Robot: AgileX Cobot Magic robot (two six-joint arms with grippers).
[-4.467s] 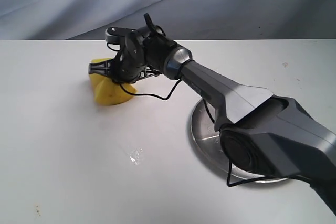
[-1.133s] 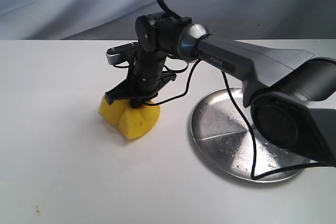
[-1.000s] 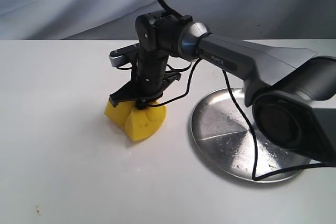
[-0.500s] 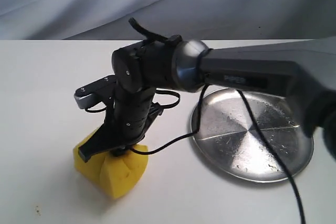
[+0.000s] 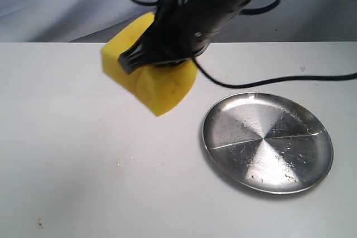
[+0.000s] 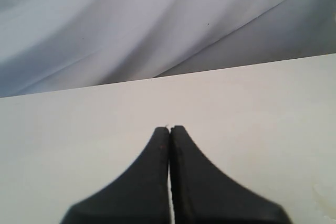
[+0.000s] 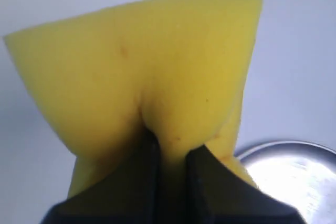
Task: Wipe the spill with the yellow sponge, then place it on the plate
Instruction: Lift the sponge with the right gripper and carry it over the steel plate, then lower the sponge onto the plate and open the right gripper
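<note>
The yellow sponge hangs in the air above the white table, squeezed into a fold by my right gripper, which is shut on it. In the right wrist view the sponge bulges out past the black fingers, and the plate's rim shows at the edge. The shiny silver plate lies on the table to the right of the sponge, bare. Only faint damp specks mark the table where the spill was. My left gripper is shut on nothing over bare table.
A black cable runs from the right arm across the table behind the plate. A small dark speck sits near the table's front left. A grey cloth backdrop hangs behind the table.
The right gripper has lifted the sponge off the table near the front left and carried it up and to the right, closer to the plate. The puddle seen earlier is gone.
</note>
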